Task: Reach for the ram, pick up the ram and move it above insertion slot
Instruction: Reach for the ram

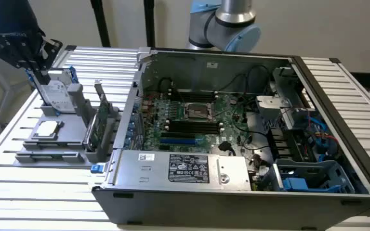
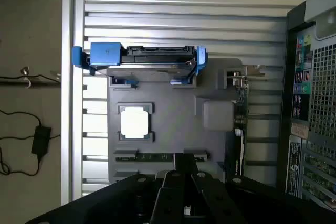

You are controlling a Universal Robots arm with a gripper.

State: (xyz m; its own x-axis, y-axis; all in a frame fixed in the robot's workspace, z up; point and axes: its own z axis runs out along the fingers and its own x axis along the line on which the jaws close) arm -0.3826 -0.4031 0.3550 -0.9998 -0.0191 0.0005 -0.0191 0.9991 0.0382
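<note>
Close by the wrist camera, the pincer (image 2: 184,171) has its fingers pressed together, holding nothing. Just past its tips the thin green ram (image 2: 157,157) lies in the holder (image 2: 173,108), long side running the same way as the drive (image 2: 152,56). Farther off, the exterior view shows the open computer (image 1: 204,204).
</note>
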